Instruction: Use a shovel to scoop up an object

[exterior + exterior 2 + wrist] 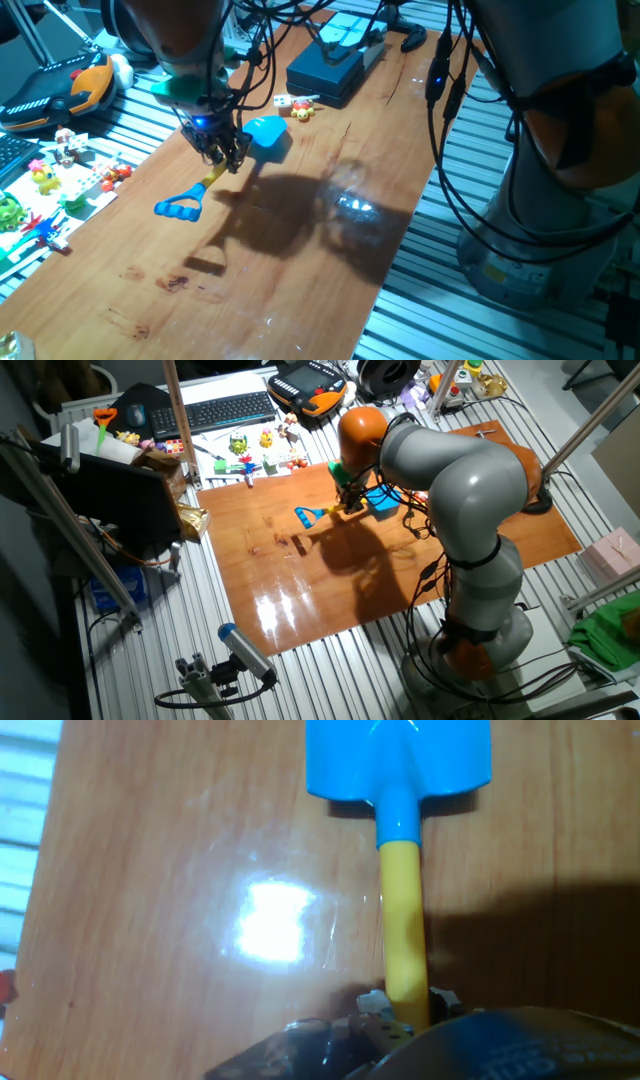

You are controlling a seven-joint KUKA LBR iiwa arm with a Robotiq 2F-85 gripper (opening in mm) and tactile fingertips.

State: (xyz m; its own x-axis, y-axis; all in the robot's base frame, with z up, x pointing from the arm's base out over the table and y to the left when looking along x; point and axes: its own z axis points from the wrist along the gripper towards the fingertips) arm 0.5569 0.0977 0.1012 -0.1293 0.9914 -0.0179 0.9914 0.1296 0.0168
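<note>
The shovel is held above the wooden table, with its blue blade (267, 132) toward the back, its yellow shaft (213, 176) in the middle and its blue loop end (180, 207) toward the front. My gripper (226, 155) is shut on the yellow shaft. In the hand view the shaft (403, 910) runs up from between my fingers to the blade (398, 755), which casts a thin shadow on the table. The tiny yellow and red figure (303, 112) sits a little beyond the blade, apart from it, next to a small white block (283, 101). The shovel also shows in the other fixed view (306, 514).
A dark blue box (325, 70) stands behind the figure. Several small toys (60, 180) lie on the slatted surface left of the table. An orange and black pendant (60, 90) is at the far left. The arm's base (480, 630) stands at the table's edge.
</note>
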